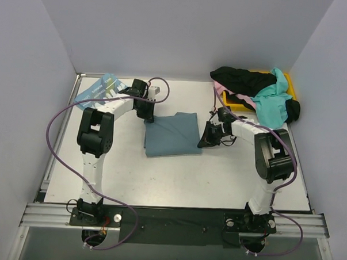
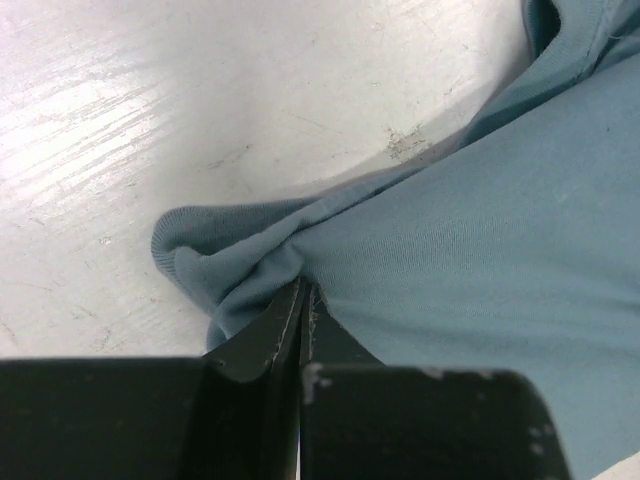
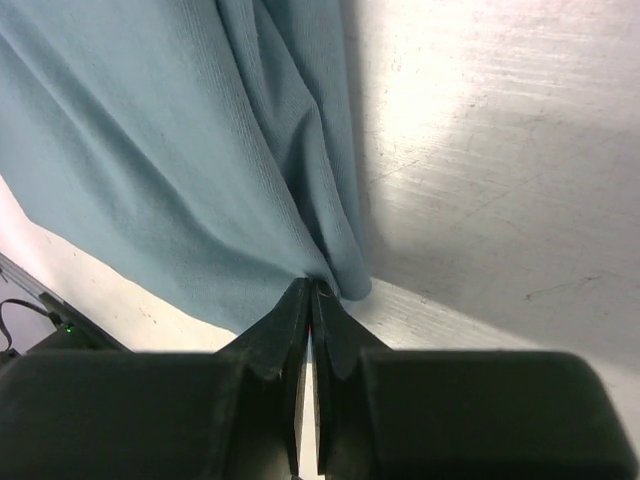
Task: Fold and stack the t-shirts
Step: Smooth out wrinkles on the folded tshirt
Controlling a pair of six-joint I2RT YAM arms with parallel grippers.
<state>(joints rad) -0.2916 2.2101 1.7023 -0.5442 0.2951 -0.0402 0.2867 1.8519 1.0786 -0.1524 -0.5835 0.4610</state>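
Note:
A slate-teal t-shirt point(image 1: 172, 135) lies partly folded in the middle of the table. My left gripper point(image 1: 149, 118) is shut on its far left corner; the left wrist view shows the cloth point(image 2: 480, 250) bunched at my closed fingertips point(image 2: 285, 325). My right gripper point(image 1: 203, 140) is shut on the shirt's right edge; the right wrist view shows the cloth point(image 3: 190, 170) pinched at my fingertips point(image 3: 290, 320). A folded light-blue shirt with white letters point(image 1: 100, 90) lies at the far left. Black point(image 1: 245, 80), pink point(image 1: 221, 89) and turquoise point(image 1: 275, 100) shirts are piled at the far right.
A yellow bin point(image 1: 235, 101) sits under the pile at the far right corner. Purple cables loop from both arms over the table. Walls close in the left, back and right sides. The bare table point(image 1: 177, 176) runs in front of the teal shirt.

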